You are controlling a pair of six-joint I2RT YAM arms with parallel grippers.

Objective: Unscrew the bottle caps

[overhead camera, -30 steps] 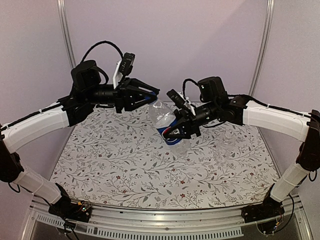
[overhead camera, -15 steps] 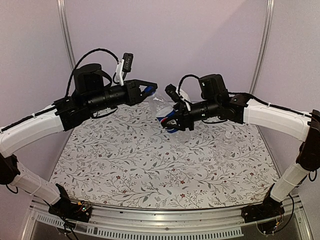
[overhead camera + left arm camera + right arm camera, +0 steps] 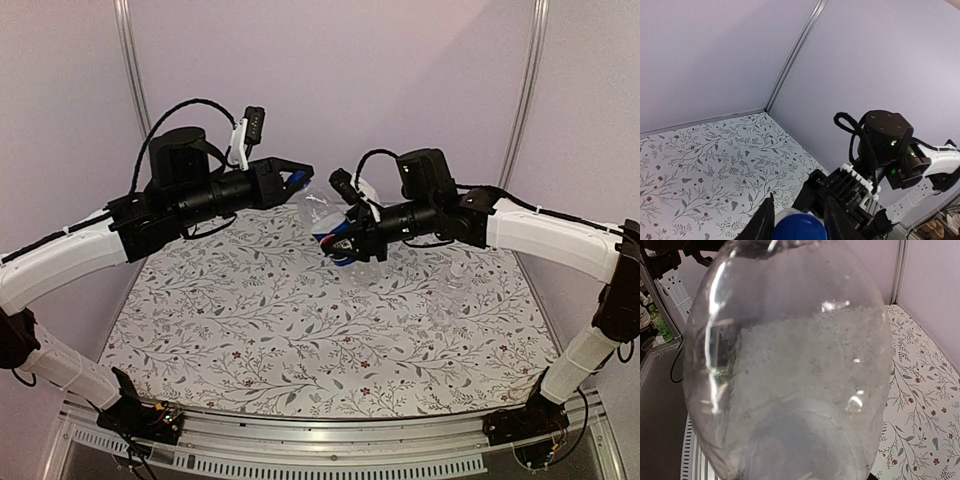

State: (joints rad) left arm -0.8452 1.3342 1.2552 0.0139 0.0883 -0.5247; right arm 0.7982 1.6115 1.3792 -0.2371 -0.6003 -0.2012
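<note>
Raised and tilted bottle (image 3: 321, 213), left claw (image 3: 297, 181) clamped on blue cap (image 3: 799, 228), right claw (image 3: 345, 242) gripping bottle

We held both arms raised, elbows out and forearms reaching inward until the two wrists nearly met at centre. Our left arm (image 3: 70, 255) ran almost level from the left, the left gripper (image 3: 298, 180) pointing right, its fingers (image 3: 765, 222) pinched on the blue cap (image 3: 799, 229). Our right arm (image 3: 550, 235) mirrored it, with the right gripper (image 3: 340, 243) angled slightly downward and clamped around the bottle (image 3: 320, 212).
</note>
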